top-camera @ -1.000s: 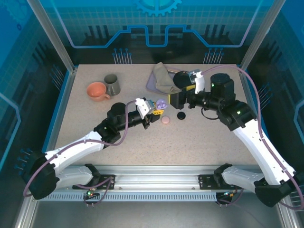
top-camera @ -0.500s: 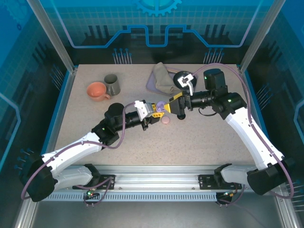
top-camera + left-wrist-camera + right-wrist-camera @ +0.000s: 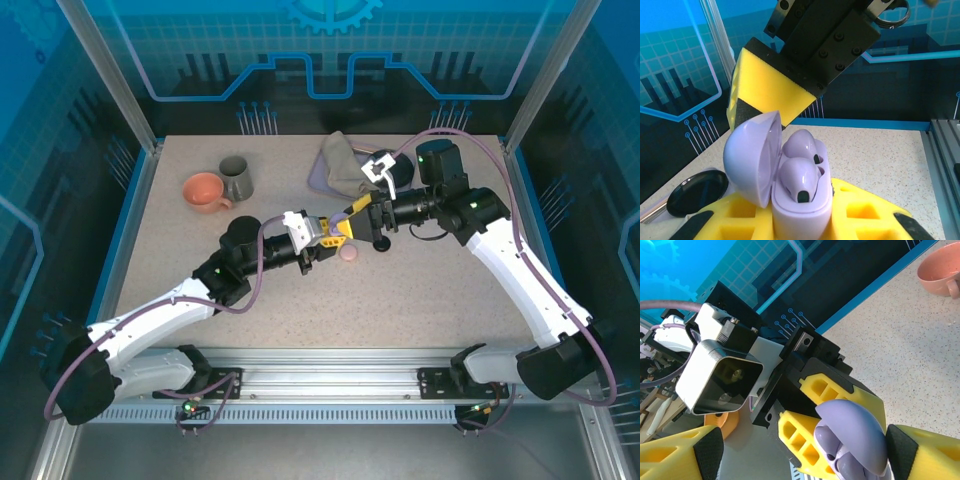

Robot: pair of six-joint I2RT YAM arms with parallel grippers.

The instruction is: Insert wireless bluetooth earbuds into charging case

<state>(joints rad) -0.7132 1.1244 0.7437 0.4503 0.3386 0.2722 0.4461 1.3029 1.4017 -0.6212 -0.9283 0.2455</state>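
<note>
My left gripper (image 3: pixel 802 225) is shut on a lilac charging case (image 3: pixel 801 217), held upright above the table. Its lid (image 3: pixel 752 157) is hinged open to the left. Two lilac earbuds (image 3: pixel 799 176) sit in the case's sockets. My right gripper (image 3: pixel 805 455) is open and faces the left one, its yellow fingers (image 3: pixel 770 90) standing on either side of the lid (image 3: pixel 855 432) without pressing it. From above, the two grippers (image 3: pixel 335 228) (image 3: pixel 362 215) meet nose to nose over the table's middle.
A pale pink round case (image 3: pixel 349 254) and a black one (image 3: pixel 381 243) lie on the table under the grippers. A pink cup (image 3: pixel 204 191) and a grey mug (image 3: pixel 236 177) stand at the back left. A crumpled cloth (image 3: pixel 345 165) lies at the back centre.
My right arm has swung left from the back right until its jaws straddle the lilac case, and they have narrowed a little. My left gripper held almost still with the case.
</note>
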